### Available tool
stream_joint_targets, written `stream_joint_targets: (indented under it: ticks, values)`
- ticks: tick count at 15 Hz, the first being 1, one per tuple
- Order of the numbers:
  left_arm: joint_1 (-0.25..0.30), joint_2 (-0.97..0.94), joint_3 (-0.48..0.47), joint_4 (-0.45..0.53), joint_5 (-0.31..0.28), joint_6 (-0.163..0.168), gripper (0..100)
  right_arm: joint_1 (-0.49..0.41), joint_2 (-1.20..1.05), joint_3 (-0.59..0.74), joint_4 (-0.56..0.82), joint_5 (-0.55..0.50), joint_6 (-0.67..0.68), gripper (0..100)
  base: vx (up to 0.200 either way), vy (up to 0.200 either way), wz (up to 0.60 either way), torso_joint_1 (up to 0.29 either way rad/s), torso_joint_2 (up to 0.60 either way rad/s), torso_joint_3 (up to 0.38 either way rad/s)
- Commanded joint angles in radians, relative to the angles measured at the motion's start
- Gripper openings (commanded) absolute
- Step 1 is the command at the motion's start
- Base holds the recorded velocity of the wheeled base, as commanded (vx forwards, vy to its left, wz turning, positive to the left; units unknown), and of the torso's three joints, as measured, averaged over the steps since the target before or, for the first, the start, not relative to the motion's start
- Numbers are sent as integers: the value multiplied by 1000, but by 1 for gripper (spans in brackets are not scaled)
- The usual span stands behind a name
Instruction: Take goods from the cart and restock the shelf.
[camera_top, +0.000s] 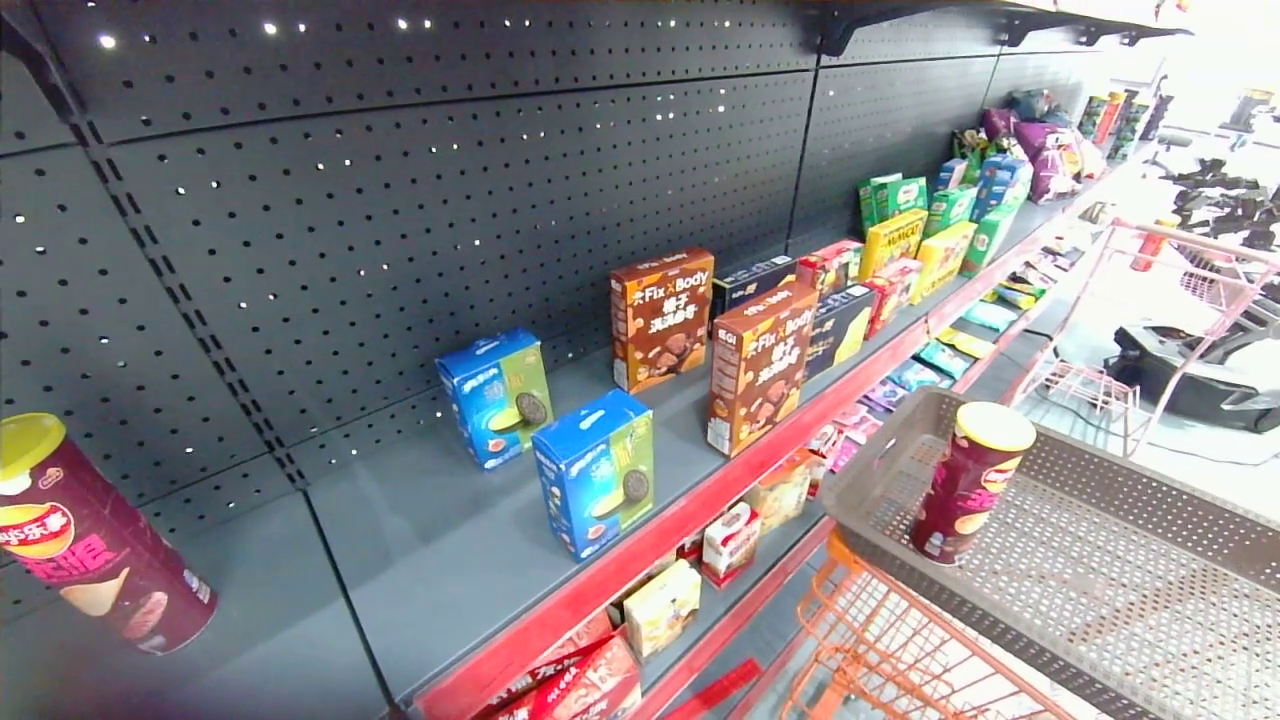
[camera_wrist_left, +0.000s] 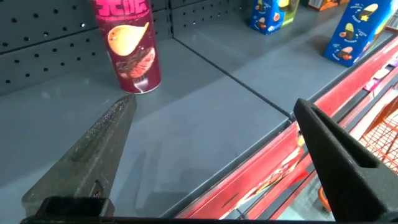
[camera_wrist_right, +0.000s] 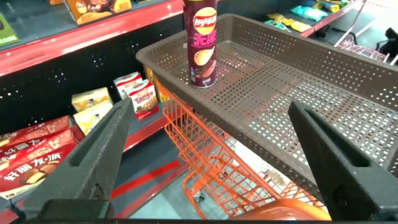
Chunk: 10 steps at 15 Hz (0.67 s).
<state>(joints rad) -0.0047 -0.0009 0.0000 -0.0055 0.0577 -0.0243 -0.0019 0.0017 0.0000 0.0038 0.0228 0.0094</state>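
The right pincer (camera_wrist_right: 210, 107) hangs released, jaws wide, above the near corner of the orange wire cart (camera_wrist_right: 211, 155). Beyond it, a maroon cylindrical chip can with a yellow lid (camera_wrist_right: 202, 46) stands upright near a corner of the grey perforated plastic basket (camera_wrist_right: 280, 31) on top of the cart. The left pincer (camera_wrist_left: 214, 104) is likewise released, grasping nothing, over the bare grey metal shelf board (camera_wrist_left: 205, 93). A second maroon chip can (camera_wrist_left: 127, 46) stands upright on the board near one fingertip.

The step in hand looks like fetching the can in the basket. To do it well, the right pincer should come level with the can's middle, straddle it squarely and close gently, since a tall, narrow tube will probably tip if one jaw nudges it first. Lifting clear of the basket wall before swinging shelfward seems wise.

Both wrist views cut off the cans' tops. The head view cuts off the basket's far end, so any other goods there cannot be judged.
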Motion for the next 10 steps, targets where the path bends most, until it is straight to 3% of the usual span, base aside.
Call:
stream_joint_targets:
  ticks: [1, 2, 10]
  values:
    - [0, 1, 0, -1, 1, 0, 100, 0, 1, 0, 1, 0, 0, 100, 0, 0, 0, 0, 0, 0]
    - [0, 1, 0, -1, 1, 0, 100, 0, 1, 0, 2, 2, -2, 100, 0, 0, -600, 2, 2, 2]
    - [0, 1, -2, 2, -2, -5, 100, 0, 1, 0, 1, 0, 0, 100, 0, 0, 0, 0, 0, 0]
